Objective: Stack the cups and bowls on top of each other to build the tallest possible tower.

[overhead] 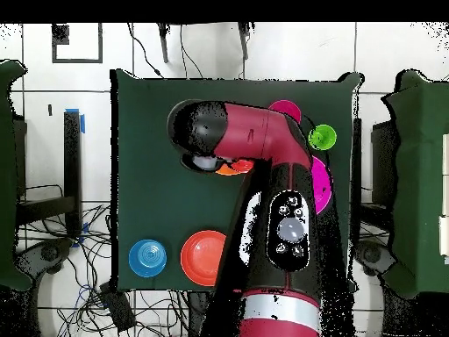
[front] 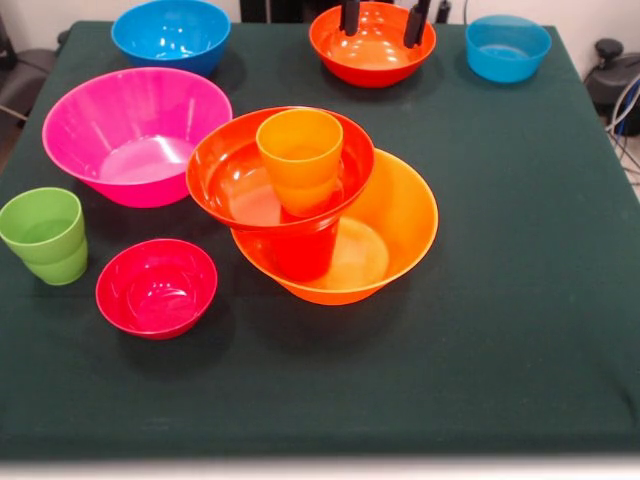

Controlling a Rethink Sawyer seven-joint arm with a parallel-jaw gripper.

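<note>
The tower stands mid-table: a wide orange bowl [front: 400, 215] holds a red-orange cup [front: 305, 250]. A red-orange bowl [front: 230, 175] rests on that cup, leaning left, with an orange cup [front: 300, 150] upright inside it. My gripper [front: 384, 20] hangs high over mid-table, beside the tower, its two black fingers open and empty; another red-orange bowl [front: 372, 55] is at the far edge. A light green cup [front: 45, 235] stands at the left. In the overhead view my arm [overhead: 263, 140] hides the tower.
A pink bowl [front: 135, 135] sits left of the tower and a crimson bowl [front: 155, 287] in front of it. A large blue bowl [front: 170, 35] is at the far left, a small blue one [front: 507, 47] at the far right.
</note>
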